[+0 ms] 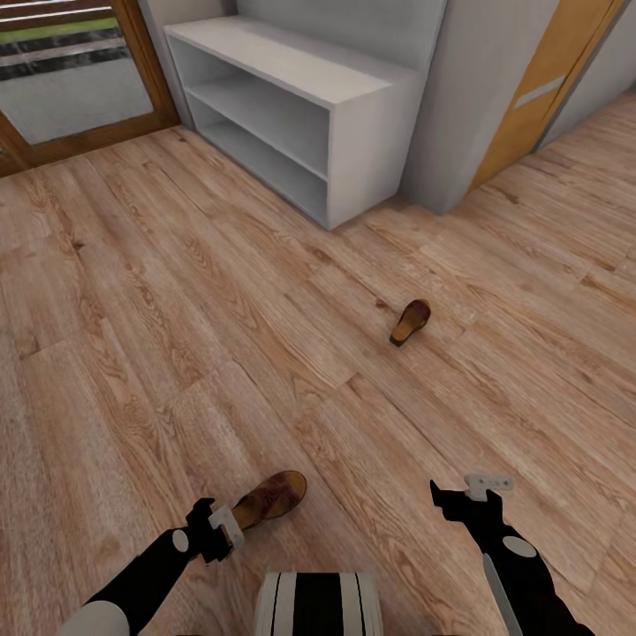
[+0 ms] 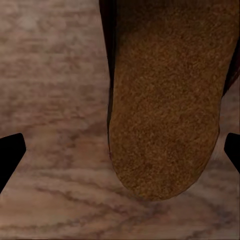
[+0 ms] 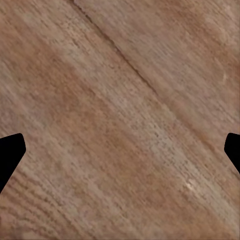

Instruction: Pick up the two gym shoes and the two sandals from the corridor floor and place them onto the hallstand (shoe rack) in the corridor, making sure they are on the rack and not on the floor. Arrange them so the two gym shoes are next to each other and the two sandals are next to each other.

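Two dark brown sandals lie apart on the corridor floor (image 1: 177, 336). The near sandal (image 1: 274, 496) rests just ahead of my left gripper (image 1: 219, 528). That gripper is open, and in the left wrist view the heel end of the sandal's tan insole (image 2: 165, 100) lies between its spread fingertips (image 2: 10, 155), off centre toward one of them. The far sandal (image 1: 412, 321) lies in the middle of the floor, toe pointing away. My right gripper (image 1: 464, 496) hangs open over bare planks (image 3: 120, 100), holding nothing. The gym shoes are out of view.
The white two-shelf hallstand (image 1: 291, 106) stands against the wall at the back. A wood-framed glass door (image 1: 79, 88) is at the back left. A grey wall corner (image 1: 477, 106) and an orange-brown door (image 1: 548, 88) are at the back right.
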You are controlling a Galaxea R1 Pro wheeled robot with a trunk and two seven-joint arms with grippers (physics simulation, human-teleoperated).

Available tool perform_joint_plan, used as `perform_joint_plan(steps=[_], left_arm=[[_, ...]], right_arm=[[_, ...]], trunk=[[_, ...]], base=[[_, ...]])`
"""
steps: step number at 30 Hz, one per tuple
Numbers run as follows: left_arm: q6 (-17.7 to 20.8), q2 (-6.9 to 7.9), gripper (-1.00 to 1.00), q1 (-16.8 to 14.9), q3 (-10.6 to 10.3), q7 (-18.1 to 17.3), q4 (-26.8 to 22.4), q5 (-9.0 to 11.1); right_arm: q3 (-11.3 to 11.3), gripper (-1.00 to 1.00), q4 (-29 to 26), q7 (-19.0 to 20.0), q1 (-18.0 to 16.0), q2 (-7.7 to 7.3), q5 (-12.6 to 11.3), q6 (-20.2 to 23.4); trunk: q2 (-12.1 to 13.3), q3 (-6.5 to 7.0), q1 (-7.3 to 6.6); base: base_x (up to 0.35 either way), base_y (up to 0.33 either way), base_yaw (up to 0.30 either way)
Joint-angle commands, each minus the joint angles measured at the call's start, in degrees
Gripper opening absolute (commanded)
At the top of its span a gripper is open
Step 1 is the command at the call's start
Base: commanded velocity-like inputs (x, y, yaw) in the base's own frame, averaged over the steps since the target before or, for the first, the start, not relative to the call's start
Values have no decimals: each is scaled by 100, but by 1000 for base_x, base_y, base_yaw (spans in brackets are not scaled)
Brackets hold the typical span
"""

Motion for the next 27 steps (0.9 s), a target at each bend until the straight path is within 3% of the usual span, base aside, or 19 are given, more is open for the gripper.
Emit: perform_joint_plan(steps=[1, 8, 15, 27], left_arm=[[29, 2, 100, 0, -25, 27, -16, -30], [30, -25, 100, -4, -26, 159, -11, -24], [30, -39, 100, -5, -22, 165, -9, -22], [30, -34, 100, -5, -25, 176, -18, -22]], right_arm=[[0, 100, -8, 1, -1, -1, 3, 32], [0, 100, -7, 1, -1, -1, 4, 32], [0, 100, -7, 1, -1, -1, 4, 32], [0, 100, -7, 1, -1, -1, 4, 33]], trunk=[[-1, -4, -1], [-1, -4, -1], [-11, -172, 17], [-11, -222, 17]], base=[[0, 0, 0], [0, 0, 0], [0, 0, 0], [0, 0, 0]])
